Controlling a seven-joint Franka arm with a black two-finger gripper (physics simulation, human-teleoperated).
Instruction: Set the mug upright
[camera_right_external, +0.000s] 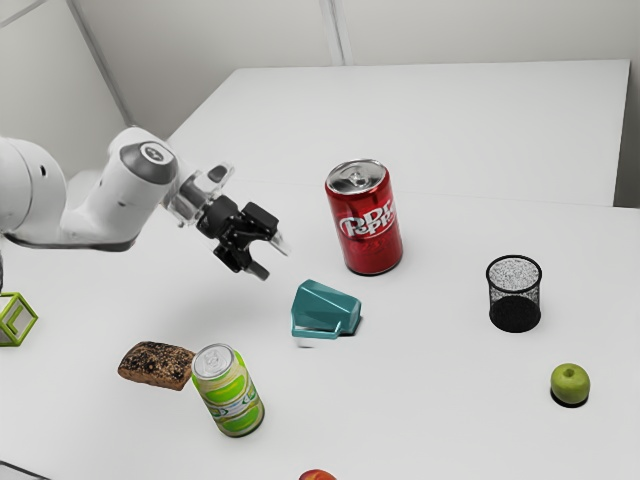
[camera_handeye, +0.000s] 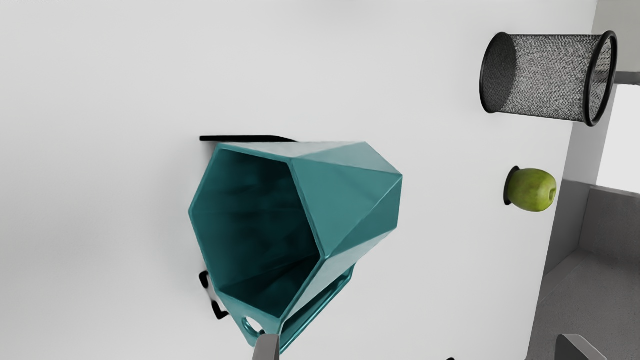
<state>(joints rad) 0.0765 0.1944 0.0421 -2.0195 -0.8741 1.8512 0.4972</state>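
The teal faceted mug (camera_right_external: 325, 309) lies on its side on the table, with its handle toward the exterior view's bottom. My gripper (camera_right_external: 275, 257) is above the table, up and to the left of the mug in the exterior view, its fingers apart with nothing between them. In the wrist view the mug (camera_handeye: 350, 200) shows its dark open mouth facing the hand, and its handle lies close to one fingertip. The open gripper (camera_handeye: 417, 347) has its two tips widely spaced in that view.
A red soda can (camera_right_external: 368, 225) stands behind the mug. A green can (camera_right_external: 230, 395) and bread (camera_right_external: 157, 365) are nearer the exterior view's bottom left. A black mesh cup (camera_right_external: 515, 295) and green apple (camera_right_external: 570, 383) sit at its right. Part of a red fruit (camera_right_external: 318, 475) shows at the bottom edge.
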